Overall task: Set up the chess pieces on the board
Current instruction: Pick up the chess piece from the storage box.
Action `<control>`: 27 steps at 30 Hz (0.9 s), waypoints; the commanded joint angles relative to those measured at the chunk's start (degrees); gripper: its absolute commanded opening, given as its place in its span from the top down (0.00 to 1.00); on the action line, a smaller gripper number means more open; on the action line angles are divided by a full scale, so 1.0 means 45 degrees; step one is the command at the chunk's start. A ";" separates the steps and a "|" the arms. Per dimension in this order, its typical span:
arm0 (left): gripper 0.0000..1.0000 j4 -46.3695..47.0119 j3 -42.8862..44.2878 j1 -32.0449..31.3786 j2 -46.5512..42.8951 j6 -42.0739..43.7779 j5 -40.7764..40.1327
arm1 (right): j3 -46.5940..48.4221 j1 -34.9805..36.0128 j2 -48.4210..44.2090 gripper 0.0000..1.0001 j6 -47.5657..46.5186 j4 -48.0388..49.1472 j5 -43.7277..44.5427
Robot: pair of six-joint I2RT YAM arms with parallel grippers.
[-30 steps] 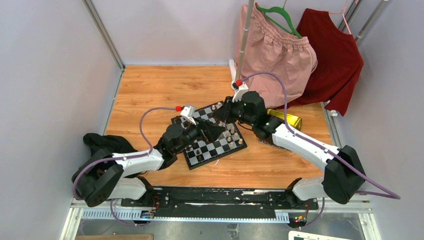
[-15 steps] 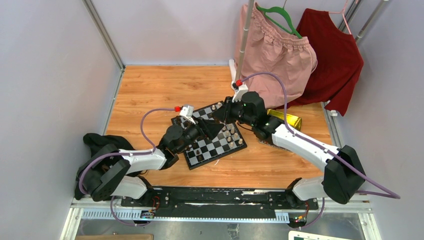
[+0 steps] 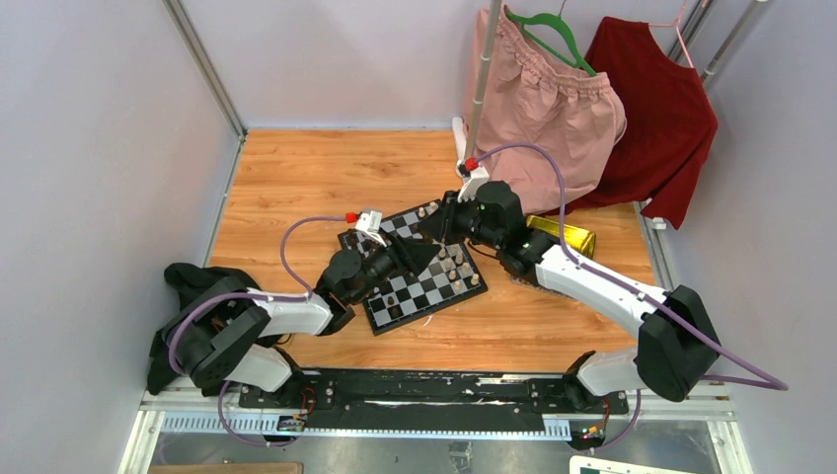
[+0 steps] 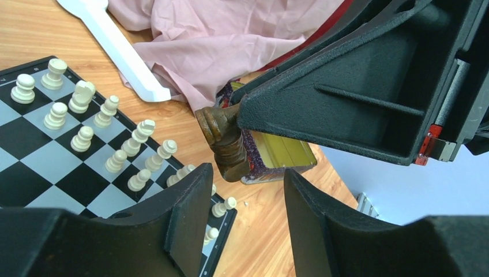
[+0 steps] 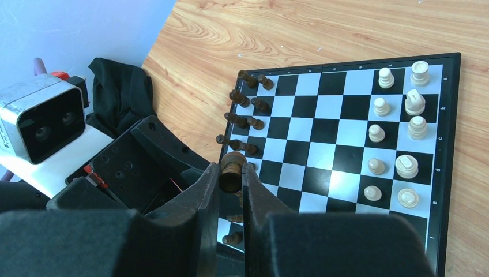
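The board (image 5: 331, 154) lies flat on the wooden table (image 5: 346, 29), dark chess pieces (image 5: 242, 99) lined along one edge. Over that edge the right gripper (image 5: 232, 176) pinches one dark piece (image 5: 232, 166) tight; the left gripper (image 4: 245, 193), half open and empty, faces it close by

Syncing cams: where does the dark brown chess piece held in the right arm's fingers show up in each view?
Top external: too small to make out, somewhere over the black and white-grey chessboard.
Left wrist: dark brown chess piece at centre, above the open left fingers.
Right wrist: centre-left, pinched between the right fingers.
Shared landmark: the chessboard.
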 commanded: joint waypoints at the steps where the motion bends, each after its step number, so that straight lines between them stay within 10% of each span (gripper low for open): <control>1: 0.47 0.1065 -0.0119 -0.0079 0.0230 -0.0033 0.0002 | -0.0150 0.0188 0.0125 1.00 0.0171 0.0513 -0.0174; 21: 0.70 0.1891 -0.0568 -0.0079 0.0266 0.0082 -0.0255 | -0.0402 0.0237 0.0206 1.00 0.0262 0.0679 -0.0190; 27: 0.59 0.1748 -0.0633 -0.0079 0.0359 -0.0030 -0.0255 | -0.0432 0.0233 0.0149 1.00 0.0269 0.0707 -0.0182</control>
